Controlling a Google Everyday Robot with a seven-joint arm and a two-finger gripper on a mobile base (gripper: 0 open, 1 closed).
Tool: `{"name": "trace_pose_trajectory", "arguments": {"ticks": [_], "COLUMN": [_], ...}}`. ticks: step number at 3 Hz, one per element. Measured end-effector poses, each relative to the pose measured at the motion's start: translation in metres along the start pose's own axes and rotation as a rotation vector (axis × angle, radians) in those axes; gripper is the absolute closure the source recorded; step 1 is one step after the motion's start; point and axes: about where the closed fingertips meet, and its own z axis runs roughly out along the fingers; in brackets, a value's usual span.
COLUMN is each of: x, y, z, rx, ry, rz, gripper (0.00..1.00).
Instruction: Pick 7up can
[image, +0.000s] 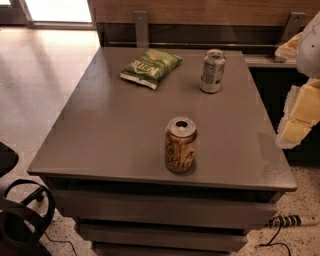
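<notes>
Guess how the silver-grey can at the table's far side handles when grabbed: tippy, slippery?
The small silver-grey 7up can stands upright and is tall for its base, so a sideways nudge would probably tip it, and then it could roll. Its shiny metal skin looks smooth, so likely slippery. The claw hangs by the right edge of the grey table, apart from the can.

Over on the right, the arm (311, 40) shows only in part, its white upper section cut off by the frame. Below it hangs the pale yellow-and-white tool (296, 117), beside the right edge of the surface (125, 135), roughly midway between the far right corner and the near right corner. Its lower end tilts down and inward toward that edge, just overlapping it in this view. The tool holds nothing and touches nothing that can be seen.
</notes>
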Motion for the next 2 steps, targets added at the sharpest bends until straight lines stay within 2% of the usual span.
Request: {"name": "trace_pose_trajectory", "arguments": {"ticks": [1,2], "x": [0.000,0.006], "y": [0.000,-0.015], "z": [0.000,0.005], "rx": [0.000,0.017], "ry": [0.000,-0.036], "rz": [0.000,0.023], "gripper": [0.00,0.00]}}
